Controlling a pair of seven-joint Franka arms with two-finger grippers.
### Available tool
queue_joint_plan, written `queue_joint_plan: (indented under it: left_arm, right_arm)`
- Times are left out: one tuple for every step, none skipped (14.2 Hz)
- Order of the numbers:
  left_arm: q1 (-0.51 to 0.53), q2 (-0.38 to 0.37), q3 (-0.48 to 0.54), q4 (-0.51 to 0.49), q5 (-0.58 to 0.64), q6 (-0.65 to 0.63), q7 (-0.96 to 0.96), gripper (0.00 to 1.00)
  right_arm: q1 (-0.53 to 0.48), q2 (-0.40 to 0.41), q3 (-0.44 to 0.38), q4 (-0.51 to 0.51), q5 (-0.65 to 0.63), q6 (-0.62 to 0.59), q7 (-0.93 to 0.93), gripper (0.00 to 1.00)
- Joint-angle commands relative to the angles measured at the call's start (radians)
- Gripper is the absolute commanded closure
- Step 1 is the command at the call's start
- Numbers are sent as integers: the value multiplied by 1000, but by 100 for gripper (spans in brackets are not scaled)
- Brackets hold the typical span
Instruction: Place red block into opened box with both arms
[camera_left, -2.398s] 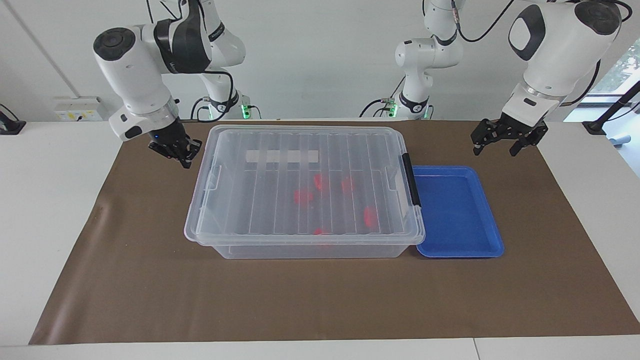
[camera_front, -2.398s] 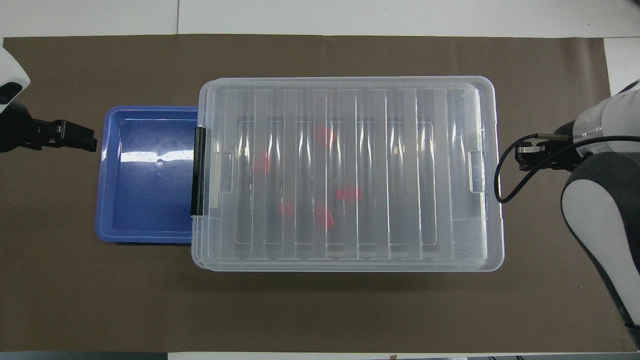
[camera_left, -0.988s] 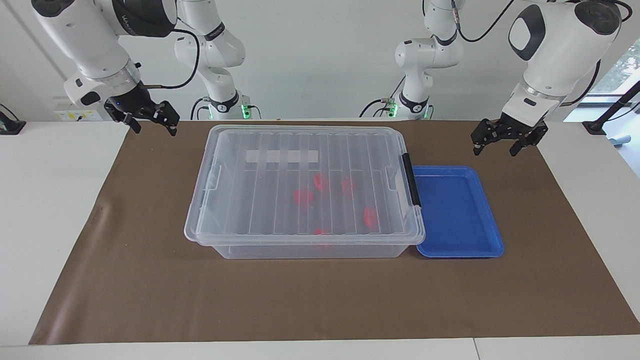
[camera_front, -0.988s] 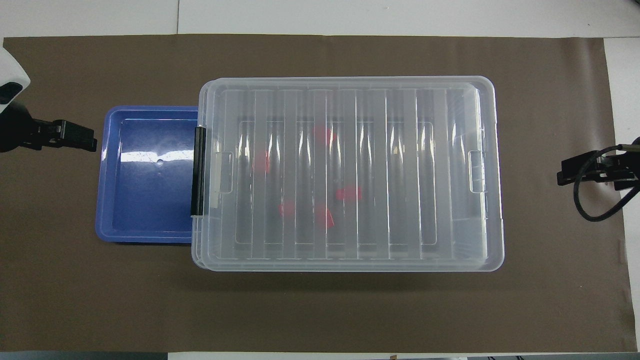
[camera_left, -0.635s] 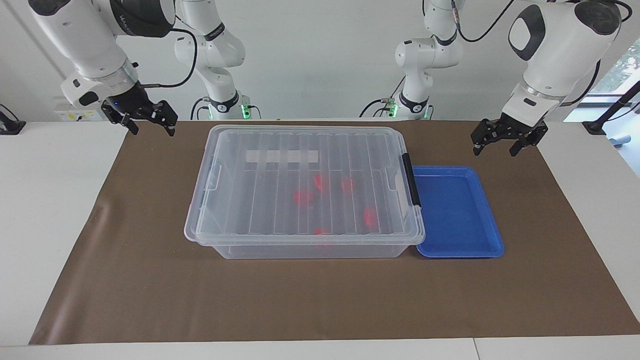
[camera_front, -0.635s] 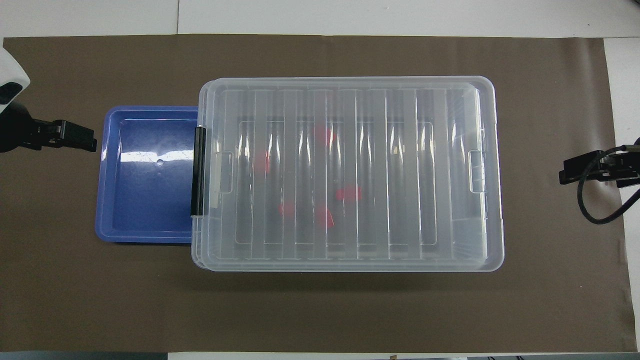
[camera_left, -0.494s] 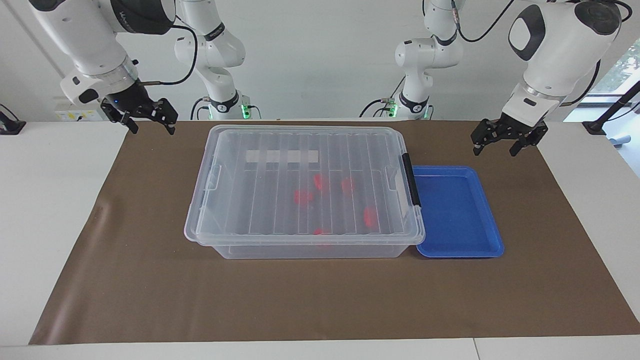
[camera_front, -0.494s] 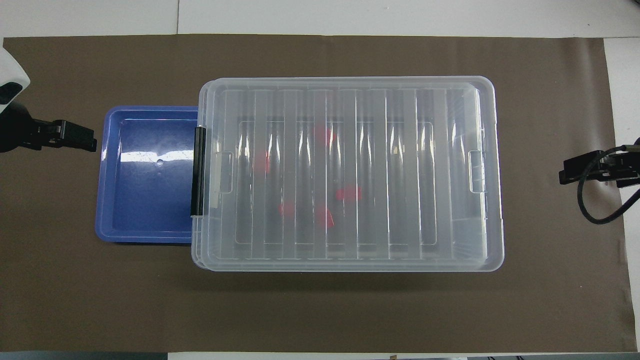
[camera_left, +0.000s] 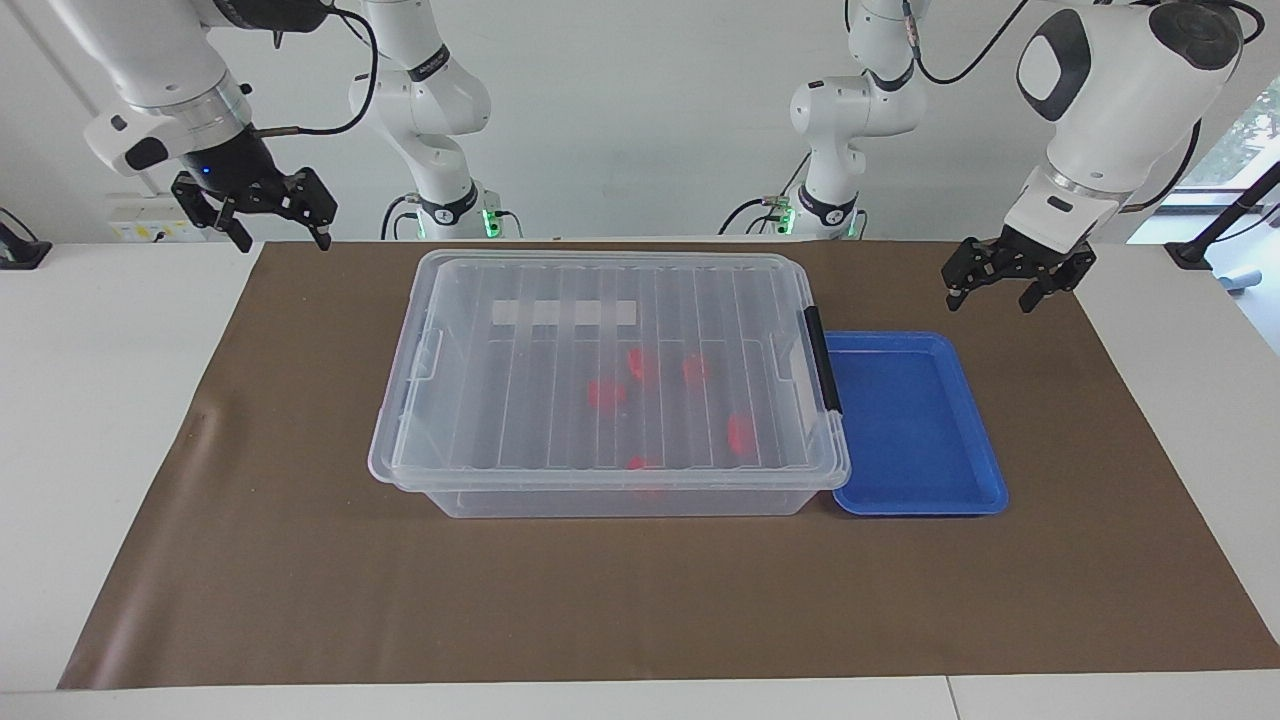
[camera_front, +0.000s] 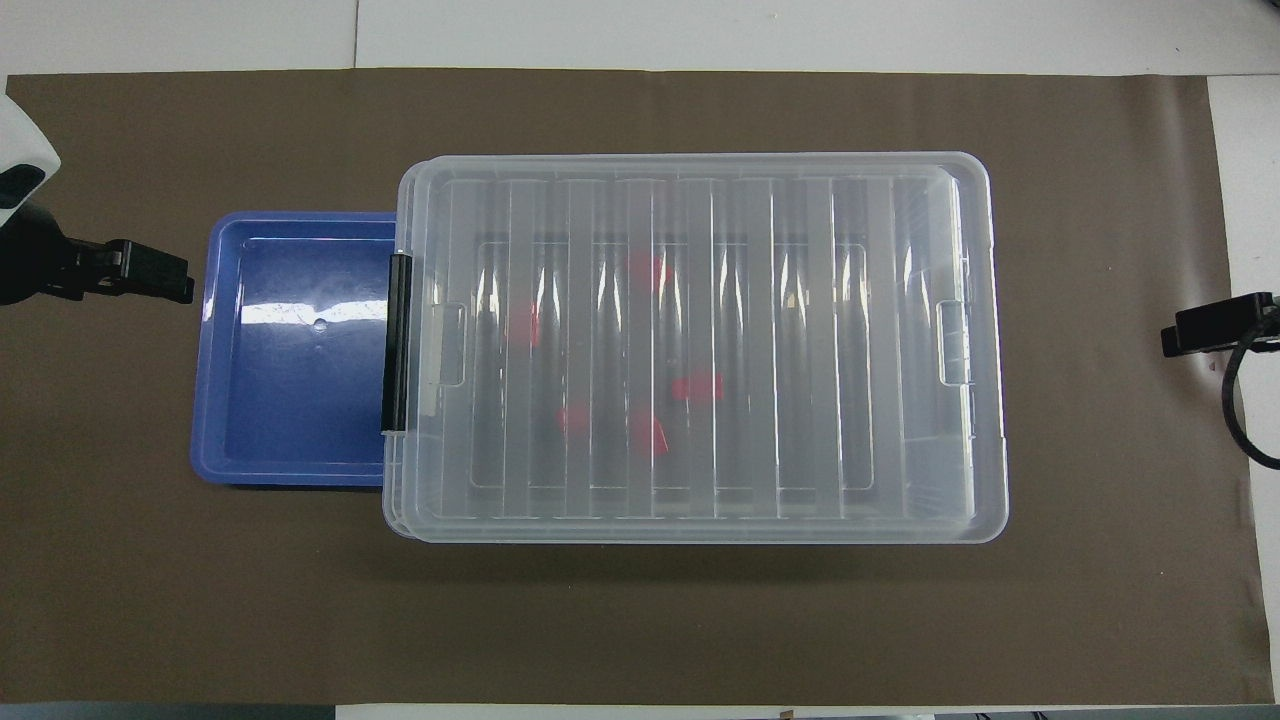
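Five red blocks (camera_left: 606, 393) lie inside the box (camera_left: 610, 495), its ribbed lid (camera_left: 560, 330) on top. Both pincers hang released and empty: the left pincer (camera_left: 1008, 283) over the mat near the blue tray (camera_left: 985, 490), the right pincer (camera_left: 268, 212) above the counter's right-arm end. The placing looks finished; any further block would call for lifting the lid first.

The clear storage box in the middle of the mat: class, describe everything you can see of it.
The box is a large clear plastic bin standing flat on the brown mat. Its ribbed clear lid lies closed on top, with a white label strip and a black latch at the end beside the blue tray, whose edge the lid overlaps. Several small red blocks show through the lid, inside. Neither claw touches it.
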Motion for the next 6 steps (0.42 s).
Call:
queue_joint_plan:
  left_arm:
    - [9,-21,0,-19,-14,-2,13,0]
    - [9,-21,-2,-19,-14,-2,11,0]
    - [9,-21,0,-19,-14,-2,11,0]
    - [9,-21,-2,-19,-14,-2,11,0]
    - [9,-21,0,-19,-14,-2,11,0]
    - [9,-21,0,-19,-14,-2,13,0]
  right_arm:
    - [-2,-46,5,-81,-28,51,-26,0]
    - [-2,-43,5,-68,-29,45,-27,0]
    - [-5,-36,7,-58,-26,39,-29,0]
    - [-3,-32,7,-49,-26,28,-29,0]
    - [-2,-31,7,-41,-26,26,-27,0]
    - [0,-29,7,-35,-26,26,-27,0]
